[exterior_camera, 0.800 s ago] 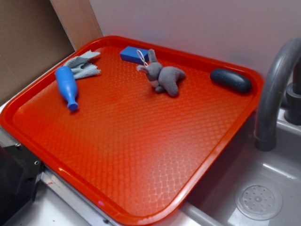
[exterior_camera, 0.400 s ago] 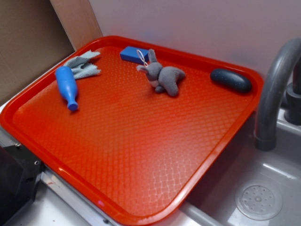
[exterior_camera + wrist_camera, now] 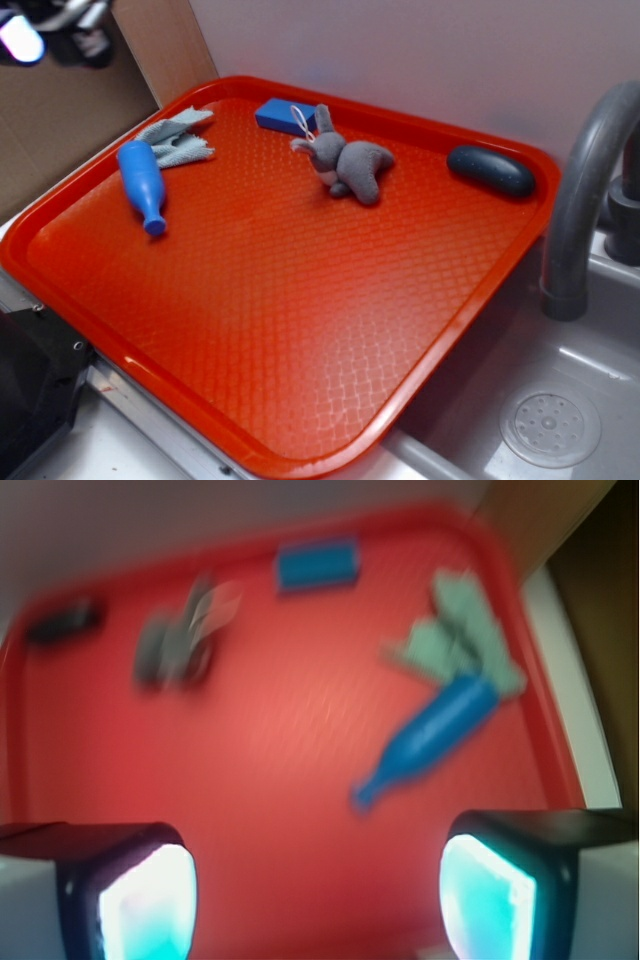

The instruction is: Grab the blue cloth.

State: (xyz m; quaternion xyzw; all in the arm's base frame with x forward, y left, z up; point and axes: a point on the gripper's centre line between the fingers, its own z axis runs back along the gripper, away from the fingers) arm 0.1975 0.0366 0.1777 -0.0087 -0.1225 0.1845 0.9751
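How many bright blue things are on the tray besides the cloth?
2: the blue bottle lying near the tray's left edge, touching the blue cloth, and the blue block at the back rim beside the grey plush rabbit.

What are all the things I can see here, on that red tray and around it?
tray: 1, red, sits beside the sink.
blue cloth: 1, pale grey-blue, far left corner of the tray, touching the bottle's wide end.
bottle: 1, bright blue, lying on its side by the tray's left edge.
block: 1, blue, at the tray's far edge.
stuffed bunny: 1, grey, in front of the block.
oval object: 1, dark, far right corner of the tray.
faucet: 1, grey, right of the tray.
sink: 1, grey, lower right, with a round drain.
gripper: 1, black with glowing pads; jaws wide apart, holding nothing, above the tray.
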